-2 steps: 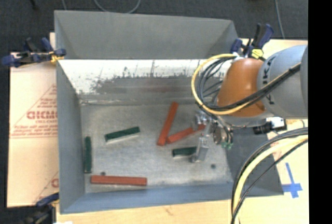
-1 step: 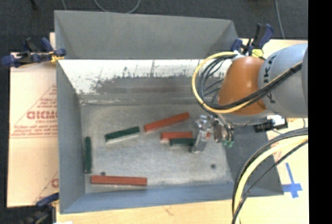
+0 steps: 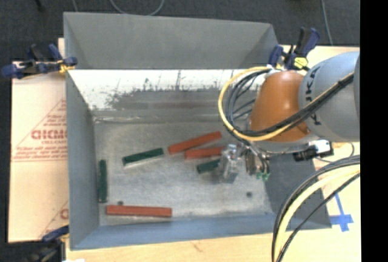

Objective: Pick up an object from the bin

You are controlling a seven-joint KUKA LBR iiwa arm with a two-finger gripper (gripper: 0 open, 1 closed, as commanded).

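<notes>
The arm's broad silver-grey rounded link point(image 3: 339, 94) is wearing dark block lettering point(image 3: 312, 80) along its curve, possibly the maker's name, though only part of it is reading clearly. A glossy orange dome-shaped cover point(image 3: 276, 106) is capping the wrist beside it. Thin cream and black cables point(image 3: 229, 115) are looping round the orange dome in a wide ring, and a second pair of cream and black cables point(image 3: 290, 212) is arching beneath the link. A small white block-like connector point(image 3: 319, 147) is sitting under the cover. The small silvery metal hand point(image 3: 230, 170) is glinting, with a tiny green spot point(image 3: 262, 176) showing beside it.
</notes>
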